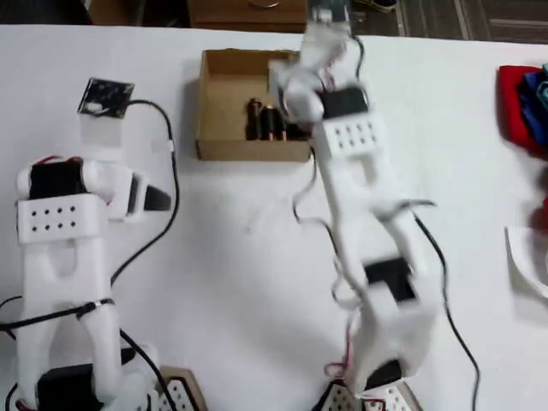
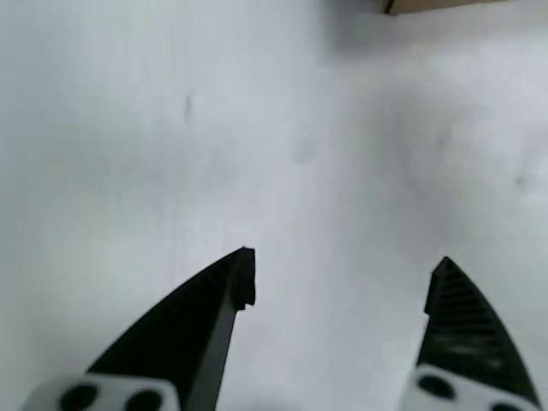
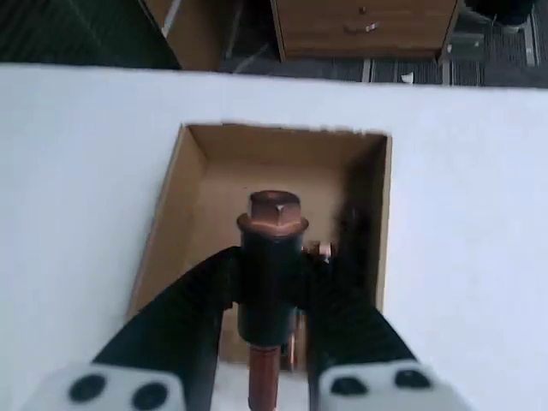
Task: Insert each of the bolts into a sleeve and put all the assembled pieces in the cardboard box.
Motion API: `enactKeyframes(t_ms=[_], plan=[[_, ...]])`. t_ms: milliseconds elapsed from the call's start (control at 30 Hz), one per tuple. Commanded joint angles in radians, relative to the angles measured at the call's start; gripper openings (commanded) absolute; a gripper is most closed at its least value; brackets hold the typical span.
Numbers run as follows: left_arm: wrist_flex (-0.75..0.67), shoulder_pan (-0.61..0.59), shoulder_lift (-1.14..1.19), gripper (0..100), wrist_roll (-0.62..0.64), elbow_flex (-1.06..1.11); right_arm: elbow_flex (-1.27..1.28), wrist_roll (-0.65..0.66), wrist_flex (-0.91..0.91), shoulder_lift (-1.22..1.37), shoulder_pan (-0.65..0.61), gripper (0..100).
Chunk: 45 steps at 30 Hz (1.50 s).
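Gripping sleeved bolt [image 3: 272, 224] over cardboard box [image 3: 169, 201], right claw [image 3: 270, 276], left claw [image 2: 338, 282] spread above table [image 2: 171, 128]

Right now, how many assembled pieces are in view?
4. One piece is in the right gripper over the box; three lie inside it, side by side. The right arm may hide more.

My white plastic left arm [image 1: 60, 257] sits folded at the near left, its black-fingered left gripper [image 2: 346, 259] spread wide. My white right arm [image 1: 355, 197] stretches toward the far side, right gripper [image 3: 271, 274] clamped around a copper-coloured bolt in a dark cylindrical sleeve [image 3: 272, 224].
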Motion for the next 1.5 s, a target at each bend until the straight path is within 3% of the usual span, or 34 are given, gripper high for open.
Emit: enactKeyframes(t_ms=[0,200,433,800,1467], plan=[[-0.061,-0.066,-0.006,33,-0.003,0.047,-0.583,-0.028,0.007,0.3,-0.002,2.0],[-0.143,-0.137,-0.008,28,-0.005,0.14,-0.921,-0.049,0.004,0.647,-0.044,2.0],[-0.192,-0.13,-0.006,21,-0.005,0.157,-0.891,-0.064,-0.01,0.791,-0.065,2.0],[-0.183,-0.132,-0.003,20,-0.005,0.16,-0.853,-0.06,-0.013,0.829,-0.15,2.0],[-0.183,-0.137,-0.006,20,-0.005,0.162,-0.789,-0.06,0.002,0.892,-0.124,5.1]])
